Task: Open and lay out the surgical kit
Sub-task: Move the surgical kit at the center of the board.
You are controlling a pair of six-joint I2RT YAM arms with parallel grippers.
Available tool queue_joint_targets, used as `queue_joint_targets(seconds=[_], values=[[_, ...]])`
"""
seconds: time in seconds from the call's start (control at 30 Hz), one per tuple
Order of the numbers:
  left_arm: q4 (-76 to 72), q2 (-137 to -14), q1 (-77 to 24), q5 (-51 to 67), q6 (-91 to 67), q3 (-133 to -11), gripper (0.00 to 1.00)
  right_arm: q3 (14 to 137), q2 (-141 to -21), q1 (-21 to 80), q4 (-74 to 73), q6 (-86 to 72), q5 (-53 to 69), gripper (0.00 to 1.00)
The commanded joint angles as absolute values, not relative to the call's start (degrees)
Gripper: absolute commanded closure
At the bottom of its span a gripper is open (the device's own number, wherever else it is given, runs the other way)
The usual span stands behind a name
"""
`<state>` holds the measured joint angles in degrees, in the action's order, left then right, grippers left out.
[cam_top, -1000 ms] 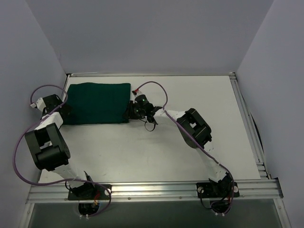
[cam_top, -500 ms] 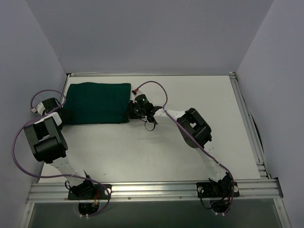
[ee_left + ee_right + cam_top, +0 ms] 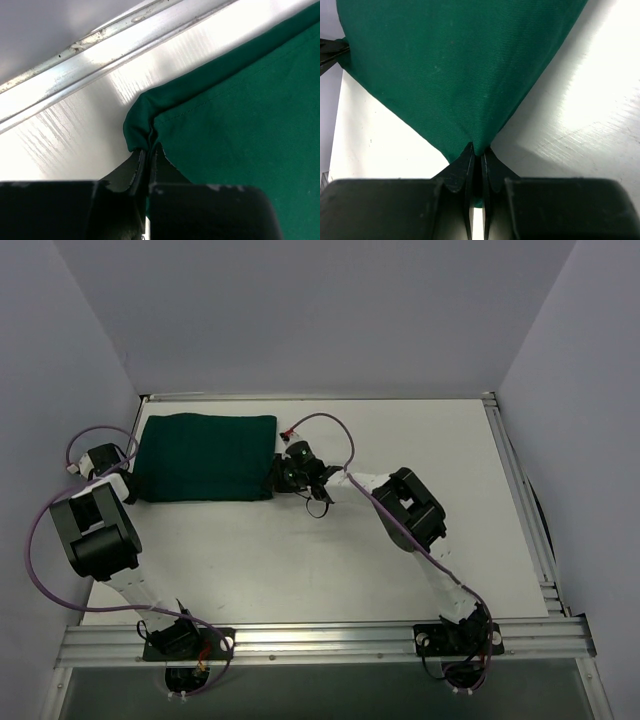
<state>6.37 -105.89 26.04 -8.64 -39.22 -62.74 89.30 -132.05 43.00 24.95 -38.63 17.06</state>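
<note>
The surgical kit shows only as a dark green cloth wrap [image 3: 205, 457], folded shut and lying flat at the back left of the table; its contents are hidden inside. My left gripper [image 3: 128, 480] is at the wrap's left edge. In the left wrist view the left gripper [image 3: 149, 150] is shut on a folded corner of the green cloth [image 3: 240, 125]. My right gripper [image 3: 274, 478] is at the wrap's right front corner. Seen from the right wrist, the right gripper [image 3: 479, 152] is shut on that cloth corner [image 3: 455, 65], which rises to a point between the jaws.
A metal rail [image 3: 310, 397] runs along the table's back edge, close behind the wrap, with another rail [image 3: 520, 500] along the right side. Grey walls enclose the left, back and right. Purple cables [image 3: 40, 540] loop beside the left arm.
My left gripper moved slightly toward the front along the wrap's left edge and closed on the cloth corner. My right gripper closed fully on the right front corner, barely moving.
</note>
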Motion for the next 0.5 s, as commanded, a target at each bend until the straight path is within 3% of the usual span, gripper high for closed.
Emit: queue_joint_targets(seconds=[0.0, 0.2, 0.47], values=[[7.38, -105.91, 26.54, -5.63, -39.55, -63.90, 0.98, 85.88, -129.12, 41.49, 25.48, -38.85, 15.74, 1.00], [9.92, -102.22, 22.69, -3.78, -41.92, -61.35, 0.98, 80.43, -124.47, 37.97, 24.09, -37.18, 14.15, 1.00], [11.69, -91.15, 9.86, -6.24, -49.12, -53.62, 0.98, 71.64, -114.71, 30.59, 14.96, -29.81, 12.40, 1.00]])
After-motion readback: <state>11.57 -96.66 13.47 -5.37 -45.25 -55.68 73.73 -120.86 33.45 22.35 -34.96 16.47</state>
